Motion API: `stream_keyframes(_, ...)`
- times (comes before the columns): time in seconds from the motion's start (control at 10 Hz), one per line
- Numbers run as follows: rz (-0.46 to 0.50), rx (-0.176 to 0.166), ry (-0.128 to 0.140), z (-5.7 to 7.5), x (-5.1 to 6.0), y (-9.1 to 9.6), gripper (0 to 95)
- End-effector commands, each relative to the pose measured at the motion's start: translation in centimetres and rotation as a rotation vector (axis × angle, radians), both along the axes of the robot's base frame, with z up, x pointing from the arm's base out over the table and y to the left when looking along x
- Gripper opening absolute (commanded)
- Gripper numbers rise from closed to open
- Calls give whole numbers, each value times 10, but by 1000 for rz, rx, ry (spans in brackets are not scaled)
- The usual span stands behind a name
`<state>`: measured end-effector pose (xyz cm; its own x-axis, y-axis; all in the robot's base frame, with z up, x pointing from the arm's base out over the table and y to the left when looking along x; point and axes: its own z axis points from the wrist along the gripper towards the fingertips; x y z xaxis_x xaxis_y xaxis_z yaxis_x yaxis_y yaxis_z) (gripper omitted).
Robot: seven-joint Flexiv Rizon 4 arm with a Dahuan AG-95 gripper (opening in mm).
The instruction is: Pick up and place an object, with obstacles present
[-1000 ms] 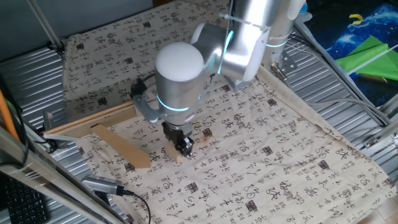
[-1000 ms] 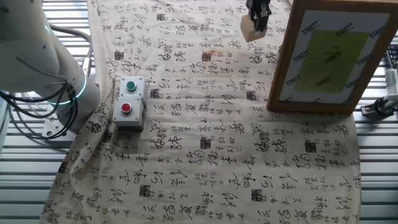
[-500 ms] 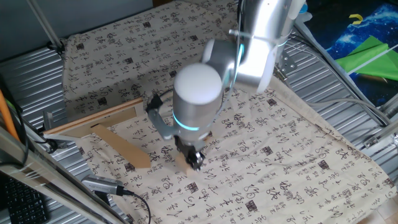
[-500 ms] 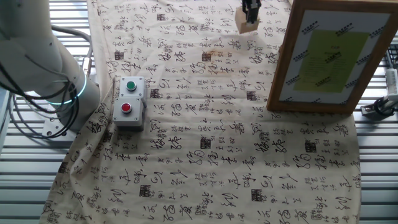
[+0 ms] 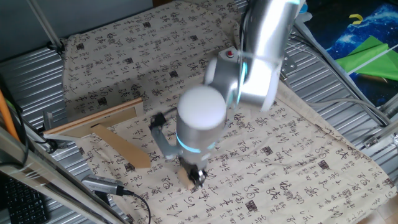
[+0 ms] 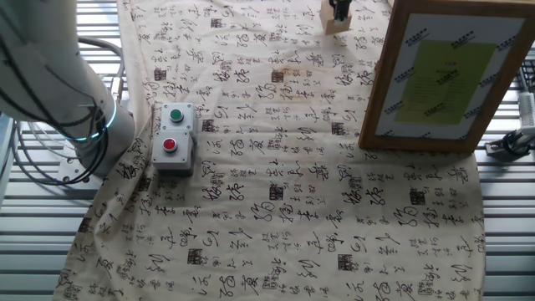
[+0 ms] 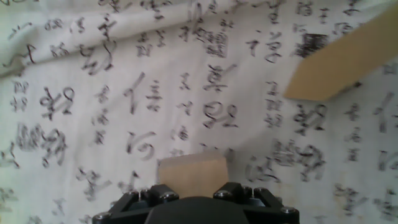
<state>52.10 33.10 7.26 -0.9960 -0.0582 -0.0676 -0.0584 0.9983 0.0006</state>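
End effector point(image 5: 196, 177) is clamped on the small wooden block point(image 5: 186, 181), fingers pointing down, low over the tabletop point(image 5: 298, 149), which is covered by a cloth point(image 6: 276, 167) printed with black characters. Block contact with the cloth cannot be determined. In the hand view the block point(image 7: 191, 175) projects from between the jaws, with the cloth below it. Wide tan prop leg of a framed sheet is to the left of the block, apart from it; its angled end point(image 7: 342, 59) appears at upper right in the hand view. Frame, seen from behind, stands beyond the leg. In the other fixed view the block point(image 6: 335, 18) sits at the far edge; a button box point(image 6: 172, 137) and the framed sheet point(image 6: 441, 73) stand nearer.
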Motion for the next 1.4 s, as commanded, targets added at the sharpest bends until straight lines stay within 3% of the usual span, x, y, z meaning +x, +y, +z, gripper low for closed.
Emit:
stream_keyframes(0.1,-12,-1,4,1,-6,-1,0)
stream_keyframes(0.6,-92,21,17,-5,-11,6,0)
stream_keyframes(1.4,-148,8,32,-16,-12,9,0)
